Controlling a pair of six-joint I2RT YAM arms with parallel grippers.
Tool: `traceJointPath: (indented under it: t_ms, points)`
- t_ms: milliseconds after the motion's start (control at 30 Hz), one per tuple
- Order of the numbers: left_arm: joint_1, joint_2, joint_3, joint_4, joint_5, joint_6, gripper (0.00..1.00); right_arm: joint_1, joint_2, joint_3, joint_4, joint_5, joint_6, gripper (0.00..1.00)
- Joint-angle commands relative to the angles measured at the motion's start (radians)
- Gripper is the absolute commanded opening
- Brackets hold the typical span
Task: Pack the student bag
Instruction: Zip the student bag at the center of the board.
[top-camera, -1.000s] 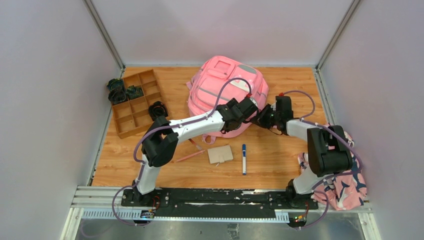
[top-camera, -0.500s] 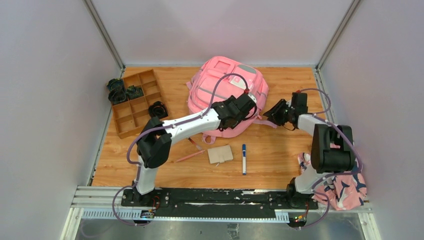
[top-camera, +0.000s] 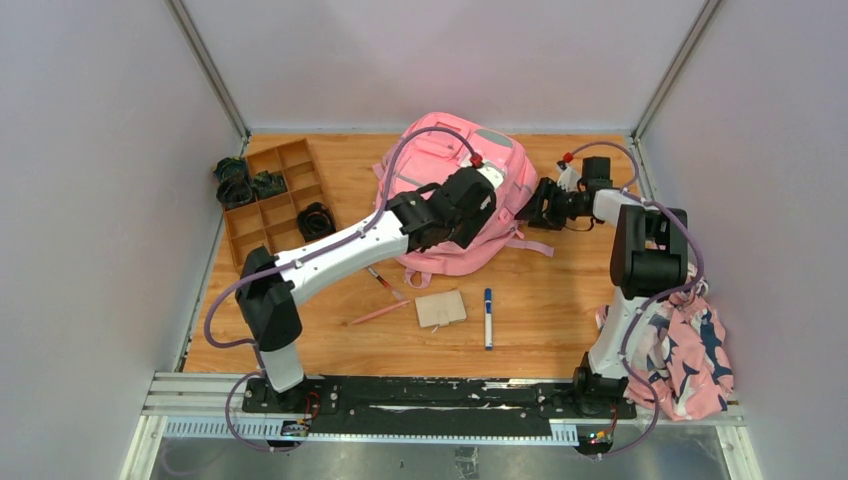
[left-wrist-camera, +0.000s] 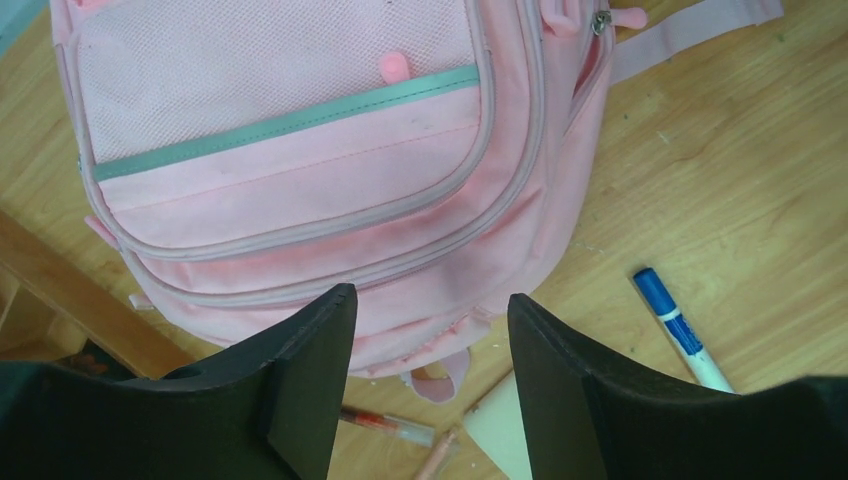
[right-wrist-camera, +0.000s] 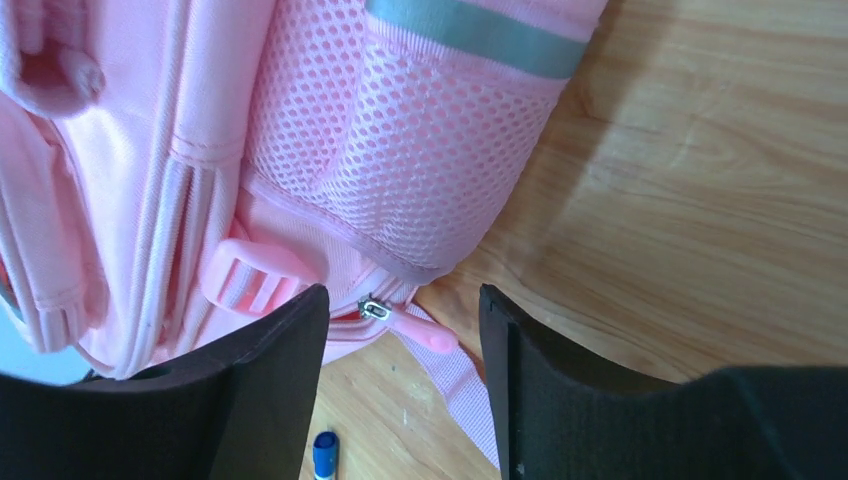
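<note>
The pink student bag (top-camera: 445, 140) lies flat at the back middle of the table, front pockets up. My left gripper (top-camera: 440, 225) hovers open above its near end; in the left wrist view the bag (left-wrist-camera: 300, 180) fills the upper left of the frame and the left gripper (left-wrist-camera: 430, 300) has nothing between its fingers. My right gripper (top-camera: 543, 205) is open at the bag's right side. In the right wrist view the right gripper (right-wrist-camera: 400, 295) frames a pink zipper pull (right-wrist-camera: 420, 328) without touching it, below the mesh side pocket (right-wrist-camera: 420, 150).
A blue marker (top-camera: 488, 317), a beige notebook (top-camera: 440, 308), a pink pencil (top-camera: 380, 312) and a red pen (top-camera: 383, 282) lie in front of the bag. A wooden divided tray (top-camera: 268, 205) stands at the left. Floral cloth (top-camera: 690, 360) hangs at the near right.
My right gripper has opened and swung from the bag's near right corner back along its right side. The left gripper has risen over the bag.
</note>
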Motion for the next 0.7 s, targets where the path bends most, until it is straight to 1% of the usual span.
traceJointPath:
  t_ms: [0, 167, 267, 400, 500, 667]
  points:
    - [0.039, -0.051, -0.038, -0.023, 0.091, -0.053, 0.63, -0.017, 0.051, 0.036, -0.141, -0.137, -0.16, 0.62]
    - [0.094, -0.086, -0.108, -0.006, 0.123, -0.112, 0.63, -0.017, 0.078, 0.001, -0.112, -0.199, -0.163, 0.62]
    - [0.112, -0.112, -0.159, 0.02, 0.139, -0.125, 0.63, -0.017, 0.073, -0.018, -0.097, -0.243, -0.171, 0.59]
    - [0.115, -0.124, -0.181, 0.021, 0.147, -0.126, 0.63, -0.017, 0.056, -0.026, -0.095, -0.257, -0.175, 0.46]
    - [0.115, -0.122, -0.181, 0.023, 0.129, -0.122, 0.62, -0.017, 0.038, -0.038, -0.105, -0.215, -0.179, 0.39]
    - [0.12, -0.095, -0.15, 0.001, 0.116, -0.101, 0.62, -0.019, 0.025, -0.061, -0.104, -0.173, -0.177, 0.23]
